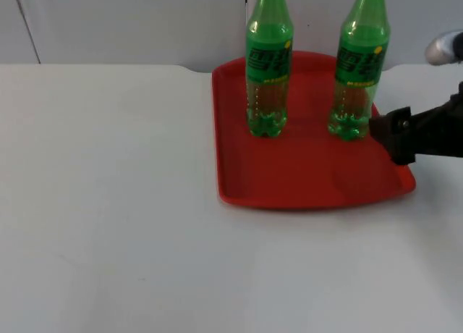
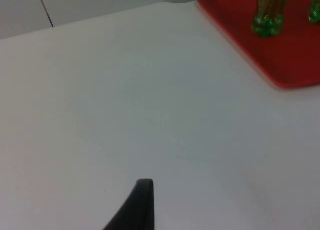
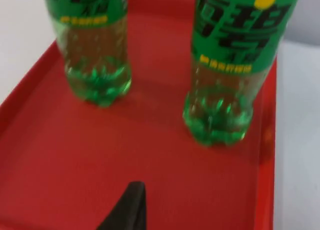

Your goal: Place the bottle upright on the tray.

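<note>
Two green bottles stand upright on the red tray (image 1: 304, 181). The left bottle (image 1: 268, 65) sits near the tray's back-left part and the right bottle (image 1: 358, 69) near its right side, the two well apart w/ bare tray between them. In the right wrist view both bases rest flat on the red surface, labels facing the camera, neither one tilted. The right gripper (image 1: 391, 134) is in front of the right bottle, well above its base. It has nothing in hold, as the bottle stands free in front of the black fingertip (image 3: 127, 207), but how far open the fingers are I can't tell from these views. The left gripper isn't over the tray; its wrist view looks across bare white table (image 2: 125, 105) w/ the tray corner and a bottle base far off, so that arm waits, finger state can't tell either. Judgement: placing looks done, since the bottle nearest the right gripper is upright on the tray and free-standing. What's left is prob just pulling the right arm clear w/o nudging that bottle, which is tall, light-looking and easy to tip if the arm clips it.
</note>
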Robot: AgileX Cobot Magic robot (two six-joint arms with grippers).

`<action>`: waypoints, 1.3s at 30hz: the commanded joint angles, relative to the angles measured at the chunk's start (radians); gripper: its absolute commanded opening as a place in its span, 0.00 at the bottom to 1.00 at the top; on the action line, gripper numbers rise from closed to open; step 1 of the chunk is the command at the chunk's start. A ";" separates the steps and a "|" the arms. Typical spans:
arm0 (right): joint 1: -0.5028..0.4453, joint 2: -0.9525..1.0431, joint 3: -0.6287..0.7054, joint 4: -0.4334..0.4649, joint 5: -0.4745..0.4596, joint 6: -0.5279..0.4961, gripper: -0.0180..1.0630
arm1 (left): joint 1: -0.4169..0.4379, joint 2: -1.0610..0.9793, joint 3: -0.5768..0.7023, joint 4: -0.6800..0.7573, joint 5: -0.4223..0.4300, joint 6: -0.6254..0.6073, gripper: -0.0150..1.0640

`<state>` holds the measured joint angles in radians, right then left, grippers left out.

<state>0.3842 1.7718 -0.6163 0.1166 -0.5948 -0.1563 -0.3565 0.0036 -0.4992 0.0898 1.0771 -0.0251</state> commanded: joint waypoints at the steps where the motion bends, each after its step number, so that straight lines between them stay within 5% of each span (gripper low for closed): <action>1: 0.001 -0.117 0.007 -0.010 0.196 -0.008 0.99 | -0.008 -0.004 0.005 0.006 -0.004 0.001 0.99; 19: 0.001 -0.644 0.007 -0.006 0.843 -0.008 0.99 | -0.008 -0.004 0.005 0.006 -0.004 0.001 0.99; 39: 0.001 -1.156 0.007 0.000 1.109 0.010 0.99 | -0.008 -0.004 0.005 0.006 -0.004 0.001 0.99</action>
<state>0.3842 0.6693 -0.6146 0.1127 0.4843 -0.1496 -0.3565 0.0036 -0.4992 0.0917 1.0771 -0.0251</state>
